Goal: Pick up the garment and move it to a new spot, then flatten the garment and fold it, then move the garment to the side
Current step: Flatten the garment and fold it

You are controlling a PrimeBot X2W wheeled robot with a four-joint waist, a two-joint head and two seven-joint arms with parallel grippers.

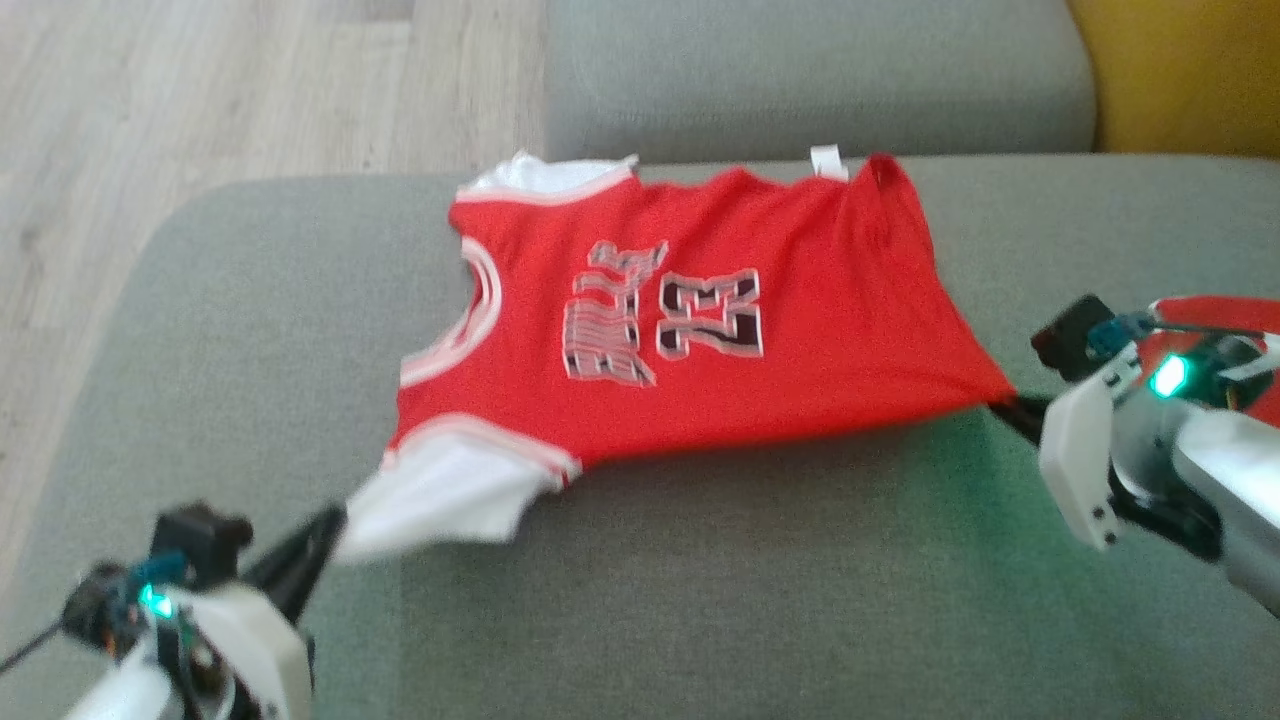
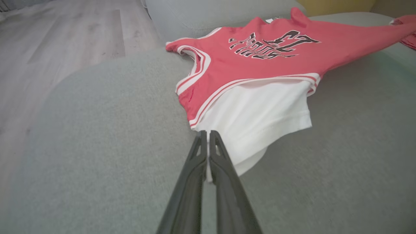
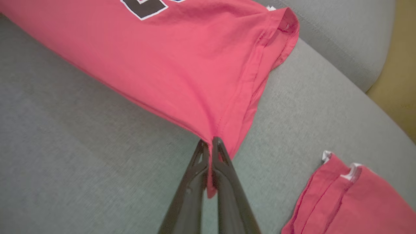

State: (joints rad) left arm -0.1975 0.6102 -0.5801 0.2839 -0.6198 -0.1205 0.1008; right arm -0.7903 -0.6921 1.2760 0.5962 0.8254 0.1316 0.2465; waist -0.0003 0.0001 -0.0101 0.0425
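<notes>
A red jersey point(image 1: 700, 320) with white sleeves and the number 23 lies spread on the grey sofa cushion point(image 1: 700, 580), neck toward the left. My left gripper point(image 1: 335, 520) is shut on the near white sleeve point(image 2: 256, 120), its fingers point(image 2: 214, 152) pinching the sleeve's edge. My right gripper point(image 1: 1005, 400) is shut on the jersey's near hem corner point(image 3: 211, 133), which is pulled taut off the cushion. In the right wrist view the red cloth point(image 3: 195, 65) stretches away from the closed fingers point(image 3: 224, 162).
A second red garment point(image 3: 344, 201) lies folded on the cushion at my right, close to the right arm. Behind the jersey rises the sofa's grey back cushion point(image 1: 820, 70). Wooden floor point(image 1: 150, 100) lies beyond the sofa's left edge, and a yellow surface point(image 1: 1180, 70) is at the far right.
</notes>
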